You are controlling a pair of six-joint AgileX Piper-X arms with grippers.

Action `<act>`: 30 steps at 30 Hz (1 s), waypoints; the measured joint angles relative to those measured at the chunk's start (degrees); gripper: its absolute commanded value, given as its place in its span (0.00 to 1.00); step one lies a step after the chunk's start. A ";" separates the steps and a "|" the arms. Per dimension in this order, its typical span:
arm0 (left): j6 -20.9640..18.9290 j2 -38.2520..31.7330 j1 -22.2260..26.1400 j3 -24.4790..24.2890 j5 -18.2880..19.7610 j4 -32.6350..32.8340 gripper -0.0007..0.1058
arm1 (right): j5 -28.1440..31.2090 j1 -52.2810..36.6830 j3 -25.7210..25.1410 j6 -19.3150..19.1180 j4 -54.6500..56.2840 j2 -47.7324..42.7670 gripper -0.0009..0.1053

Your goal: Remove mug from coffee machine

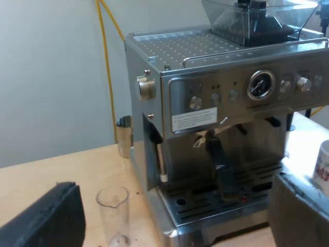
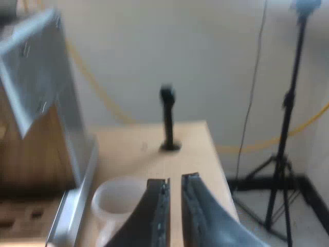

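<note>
A white mug [image 2: 117, 199] stands on the wooden table beside the espresso machine's base [image 2: 72, 206]. My right gripper [image 2: 175, 180] is at the mug's right side, its fingers drawn together to a narrow slit; they hold nothing. The mug [image 1: 323, 167] also stands on the table past the espresso machine [image 1: 221, 103]. The metal holder [image 1: 222, 170] is locked into the machine's front, its black handle ending over the drip tray [image 1: 205, 203]. My left gripper [image 1: 175, 182] hangs open before the machine with nothing between its fingers.
A measuring glass [image 1: 114, 211] stands on the table by the machine's corner, and a metal jug [image 1: 123, 136] behind it at the wall. A black upright post [image 2: 167, 121] rises from the table beyond the mug. A tripod stand [image 2: 288, 128] is on the floor past the table's edge.
</note>
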 measured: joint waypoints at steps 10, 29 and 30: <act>-0.83 0.00 0.00 -0.59 3.02 5.22 0.82 | -8.95 -0.10 -0.21 -2.37 1.82 -0.01 0.09; -0.82 0.00 0.00 0.79 0.93 8.55 0.82 | -16.10 -0.10 8.64 1.50 4.20 -0.01 0.09; -0.82 0.00 0.00 1.62 0.93 8.55 0.82 | -16.27 -0.10 9.30 1.47 4.20 -0.01 0.09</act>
